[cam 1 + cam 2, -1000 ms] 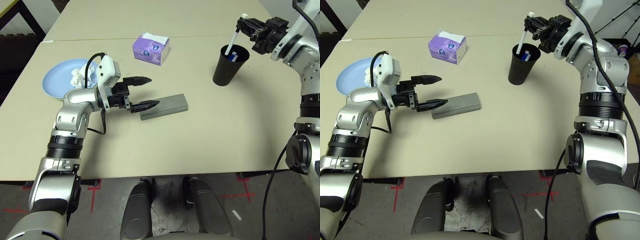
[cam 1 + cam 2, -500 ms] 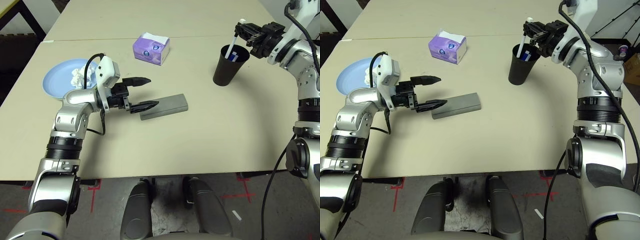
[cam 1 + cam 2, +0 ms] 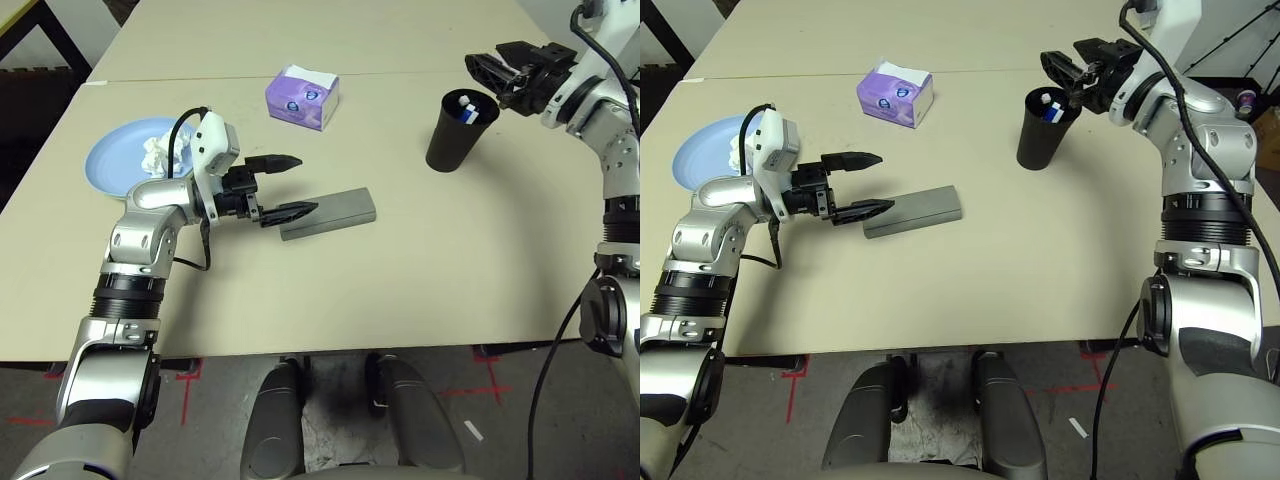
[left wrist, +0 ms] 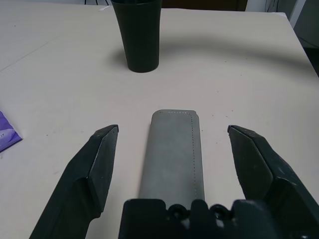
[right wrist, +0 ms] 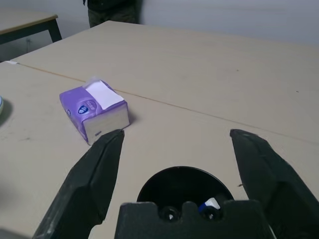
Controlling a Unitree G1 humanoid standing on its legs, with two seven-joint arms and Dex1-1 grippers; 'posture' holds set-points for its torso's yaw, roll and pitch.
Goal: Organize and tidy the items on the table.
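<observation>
The counter (image 3: 420,260) is carrying everything. The blue plate (image 3: 115,160), holding the tissue (image 3: 153,155), is lying behind the left jaws (image 3: 282,186), which are standing spread apart, held above the near end of the grey case (image 4: 173,152). The right jaws (image 3: 1064,70) are hanging released just above the black cup (image 3: 460,130), where a pen (image 5: 210,204) is sitting.

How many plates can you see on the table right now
1. A light blue plate sits at the table's left side behind the left arm, with crumpled tissue on it. Another plate could lie under it, but that cannot be told.
</observation>
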